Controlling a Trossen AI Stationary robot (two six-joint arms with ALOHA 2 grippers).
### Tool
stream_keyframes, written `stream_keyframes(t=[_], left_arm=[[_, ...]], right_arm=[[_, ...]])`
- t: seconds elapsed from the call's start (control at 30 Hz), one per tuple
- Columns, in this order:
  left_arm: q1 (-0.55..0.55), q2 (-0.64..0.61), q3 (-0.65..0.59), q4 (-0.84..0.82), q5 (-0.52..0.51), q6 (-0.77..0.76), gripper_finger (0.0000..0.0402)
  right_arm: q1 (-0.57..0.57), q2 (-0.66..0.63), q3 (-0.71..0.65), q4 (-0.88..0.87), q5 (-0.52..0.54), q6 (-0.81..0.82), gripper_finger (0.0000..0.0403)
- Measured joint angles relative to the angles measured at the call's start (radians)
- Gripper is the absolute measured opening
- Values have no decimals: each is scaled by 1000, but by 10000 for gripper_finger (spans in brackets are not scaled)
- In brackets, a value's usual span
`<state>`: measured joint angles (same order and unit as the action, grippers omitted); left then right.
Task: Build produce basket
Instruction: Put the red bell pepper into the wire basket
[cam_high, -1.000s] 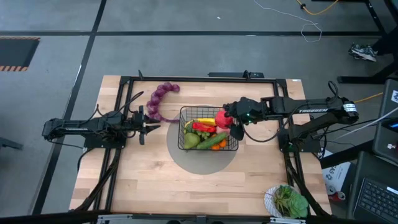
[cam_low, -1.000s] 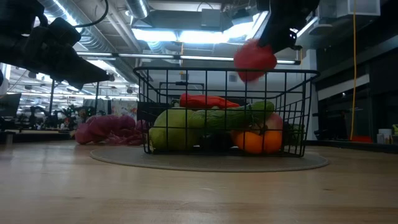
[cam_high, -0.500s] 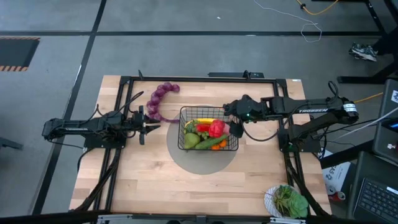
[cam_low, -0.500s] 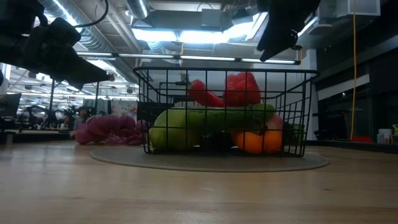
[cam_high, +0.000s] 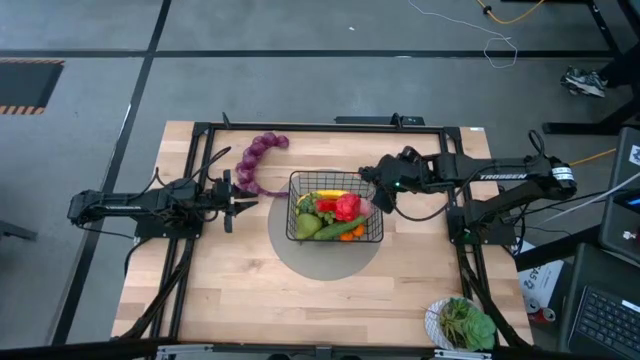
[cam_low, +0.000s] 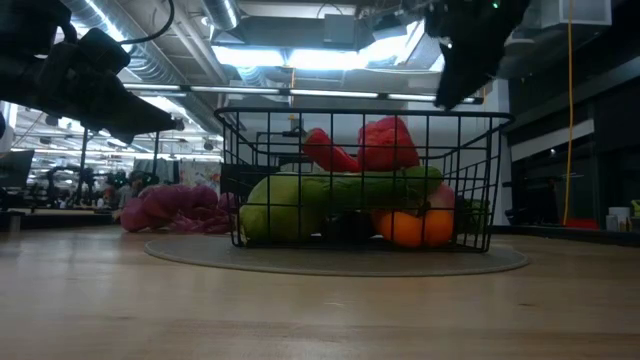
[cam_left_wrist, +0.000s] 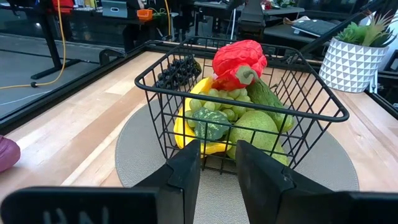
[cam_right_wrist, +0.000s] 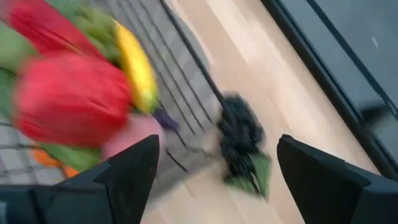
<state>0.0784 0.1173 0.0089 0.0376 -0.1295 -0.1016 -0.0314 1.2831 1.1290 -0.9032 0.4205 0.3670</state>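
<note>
Purple onion string (cam_high: 255, 160) is one piece of produce not yet in the basket (cam_high: 335, 238), lying on the tabletop (cam_high: 230, 290) as a curved strand whose long axis arcs from the basket's rear left corner toward the back rail. Nearest to it is the left gripper (cam_high: 229, 202), which hovers just beside the strand's near end with its fingers (cam_left_wrist: 180, 174) parted only narrowly and holding nothing; the onions sit ahead of it and off to its left, the basket straight ahead. Inside the basket, the red pepper (cam_high: 346, 207) tops a pile with the pear (cam_high: 306, 226), cucumber (cam_high: 341, 226), banana (cam_high: 331, 194) and oranges (cam_low: 420, 227). Farther off, beyond the basket's opposite side, the right gripper (cam_high: 379, 194) hangs over the rim with its jaws spread wide and empty, dark grapes (cam_right_wrist: 239, 138) showing between its fingers. The string lies well apart from that arm, with the whole basket between them, so the pick-up likely falls to the left arm.
</note>
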Motion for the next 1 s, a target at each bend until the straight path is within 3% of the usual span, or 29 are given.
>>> stream_keyframes(t=[0.17, 0.23, 0.47, 0.73, 0.83, 1.0], left_arm=[[0, 0, 0, 0, 0, 0, 96], [0, 0, 0, 0, 0, 0, 96], [0, 0, 0, 0, 0, 0, 96], [0, 0, 0, 0, 0, 0, 96], [0, 0, 0, 0, 0, 0, 96], [0, 0, 0, 0, 0, 0, 96]], right_arm=[[-13, 0, 0, -153, 74, 184, 322], [-13, 0, 0, -136, 51, 202, 322], [3, 33, 0, 175, -342, 12, 322], [18, 197, 0, 268, -646, -101, 322], [18, 253, 0, 277, -639, -110, 322], [-4, 292, 0, 279, -506, -118, 322]])
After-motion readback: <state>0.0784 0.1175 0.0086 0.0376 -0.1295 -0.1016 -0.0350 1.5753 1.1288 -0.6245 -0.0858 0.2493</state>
